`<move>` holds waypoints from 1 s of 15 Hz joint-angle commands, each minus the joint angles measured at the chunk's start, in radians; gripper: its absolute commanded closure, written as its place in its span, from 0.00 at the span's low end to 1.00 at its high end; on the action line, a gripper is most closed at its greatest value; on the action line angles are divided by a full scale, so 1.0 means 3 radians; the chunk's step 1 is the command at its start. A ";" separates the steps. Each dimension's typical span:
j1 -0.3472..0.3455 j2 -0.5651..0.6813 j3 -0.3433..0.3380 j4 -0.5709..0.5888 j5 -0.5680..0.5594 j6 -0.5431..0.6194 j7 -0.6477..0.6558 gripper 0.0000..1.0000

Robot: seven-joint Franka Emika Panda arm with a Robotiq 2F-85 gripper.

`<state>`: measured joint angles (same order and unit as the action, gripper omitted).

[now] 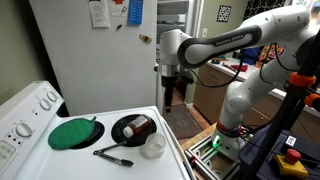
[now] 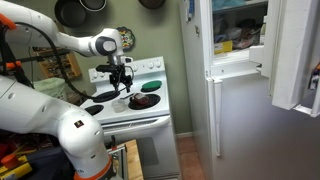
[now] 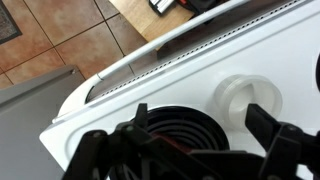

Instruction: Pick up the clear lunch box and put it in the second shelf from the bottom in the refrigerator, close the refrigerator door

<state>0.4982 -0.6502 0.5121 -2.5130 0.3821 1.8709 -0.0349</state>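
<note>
Right now our gripper (image 3: pixel 185 160) hangs above the white stove-top bench (image 1: pixel 70 165). In the wrist view the jaws are spread wide with nothing between them. The clear lunch box (image 1: pixel 152 147) sits untouched near the bench's front corner, just beside the black burner (image 1: pixel 133 127). From the wrist it lies off to one side of the jaws (image 3: pixel 245 100) rather than under them, so we judge the grasp has not begun.

Our main worry is a descent from this spot. It would land the fingers on the burner and not the box. The box looks light and slippery. A finger touching one wall first could push it toward the bench edge, which is close, and tip it to the floor. Squeezing too hard could buckle the thin plastic, and squeezing too gently could let it slide out on the way to the refrigerator (image 1: pixel 85 55).

A black utensil (image 1: pixel 113 154) lies near the box on the burner's side, and a round green pot holder (image 1: pixel 75 133) rests further along, well apart. White shelves (image 2: pixel 238 35) show inside the refrigerator. We cannot tell from here whether the second shelf from the bottom is free, since the refrigerator's own body and door hide the lower part.
</note>
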 commanded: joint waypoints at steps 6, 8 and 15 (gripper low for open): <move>0.0564 0.0629 -0.0017 -0.0111 0.0092 0.0978 -0.0461 0.00; 0.0672 0.0790 -0.0049 -0.0113 0.0080 0.1102 -0.0515 0.00; 0.0771 0.1143 -0.0079 -0.0106 -0.0036 0.1200 -0.0417 0.00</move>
<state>0.7083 -0.3483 0.5053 -2.5391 0.3838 2.1979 -0.1629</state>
